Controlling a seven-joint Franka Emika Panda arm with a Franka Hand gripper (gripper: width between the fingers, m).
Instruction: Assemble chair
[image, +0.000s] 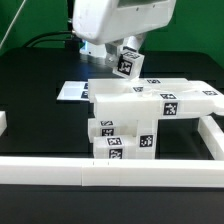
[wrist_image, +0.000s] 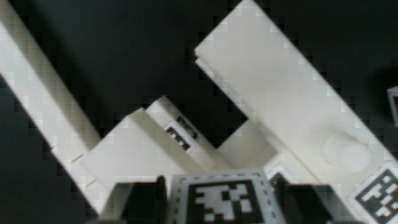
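— Chair: where is it, and how will it handle?
— Part-built, it stands on the tabletop inside the border rails, just to the exterior view's right of the marker board. I judge its parts to be rigid, light plastic, smooth enough to slip. Take them across flat opposite faces, not by the corners.
— And the fingers?
— Clamped on a small leg block, which hangs tilted above the slabs and apart from them.
— Counts?
— Two slabs on top and one leg block in the grip. Under the slabs I cannot tell the tagged pieces apart for certain; there are at least two. Three stretches of rail show, and one marker board.
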